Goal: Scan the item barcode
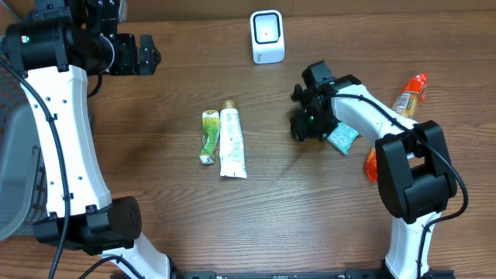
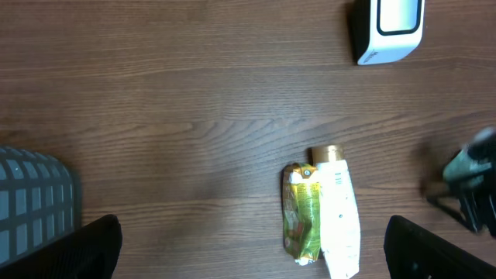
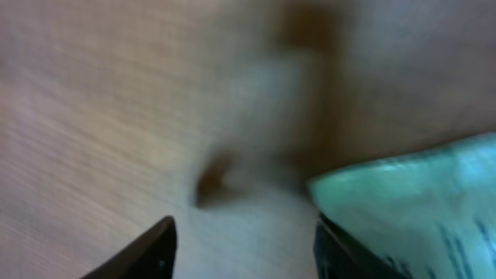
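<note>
**Progress.** I judge the scan not yet made. The white box-shaped barcode scanner [image 1: 267, 36] stands at 12 o'clock on the brown wooden table [image 1: 155, 194], and no item sits in front of its window. The flat teal foil packet [image 1: 342, 137], which I take to be the item in hand, lies at about 3 o'clock from the table's centre, well apart from the scanner. As I read it, what remains is to take hold of the packet, carry it toward 12 o'clock and present its barcode to the window. I can make out no barcode on it in any view.

**Right gripper** [image 1: 310, 122]. It is low over the table, just beside the packet on its 10 o'clock side. The wrist view is blurred, but it shows the two black fingers [image 3: 147, 248] standing apart with bare wood between them. The packet sits outside the gap, by the 3 o'clock finger, and I cannot tell whether that finger touches it. Finding: jaws parted, nothing gripped.

**Left gripper** [image 1: 143, 53]. It sits at 10 o'clock, spread to its full width, empty and touching nothing.

**Other stock.**
- A crumpled green tube [image 1: 209, 136] and a white plastic tube with a gold cap [image 1: 232, 141] lie side by side at the centre.
- A plastic packet with orange-red ends lies at 2 o'clock.
- None of these is near the scanner.
</note>
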`<state>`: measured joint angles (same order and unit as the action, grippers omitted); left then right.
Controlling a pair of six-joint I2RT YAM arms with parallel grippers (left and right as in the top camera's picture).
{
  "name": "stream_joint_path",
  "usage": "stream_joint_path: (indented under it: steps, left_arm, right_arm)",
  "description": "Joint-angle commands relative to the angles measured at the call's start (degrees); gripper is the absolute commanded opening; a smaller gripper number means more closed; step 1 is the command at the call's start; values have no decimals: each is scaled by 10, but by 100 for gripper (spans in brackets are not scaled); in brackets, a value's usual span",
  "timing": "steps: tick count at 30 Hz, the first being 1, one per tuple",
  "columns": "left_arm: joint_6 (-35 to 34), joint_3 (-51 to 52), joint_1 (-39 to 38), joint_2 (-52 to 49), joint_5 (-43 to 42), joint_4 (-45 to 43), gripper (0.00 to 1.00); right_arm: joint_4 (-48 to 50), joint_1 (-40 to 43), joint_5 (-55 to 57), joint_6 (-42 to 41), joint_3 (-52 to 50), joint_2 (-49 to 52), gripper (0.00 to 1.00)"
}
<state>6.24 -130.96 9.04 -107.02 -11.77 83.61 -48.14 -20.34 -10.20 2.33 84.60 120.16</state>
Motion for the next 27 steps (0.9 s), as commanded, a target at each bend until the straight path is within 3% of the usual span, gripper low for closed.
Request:
stream_joint_path:
  steps: [1,5,10,15,19,27]
  left_arm:
    - [11,-3,-1,5,-1,0,100]
    - [11,-3,-1,5,-1,0,99]
    - [11,-3,-1,5,-1,0,99]
    - [11,-3,-1,5,-1,0,100]
    - [11,-3,-1,5,-1,0,100]
    - [11,-3,-1,5,0,0,100]
  right_arm:
    - [32,2,24,-63,7,-11,59]
    - [-19,3,13,-84,60,-14,62]
    - [-154,18,33,-74,161,-40,66]
    - [-215,36,118,-69,165,-44,68]
    - [-184,62,116,-68,115,-43,40]
    - [-54,89,82,-64,-10,-43,27]
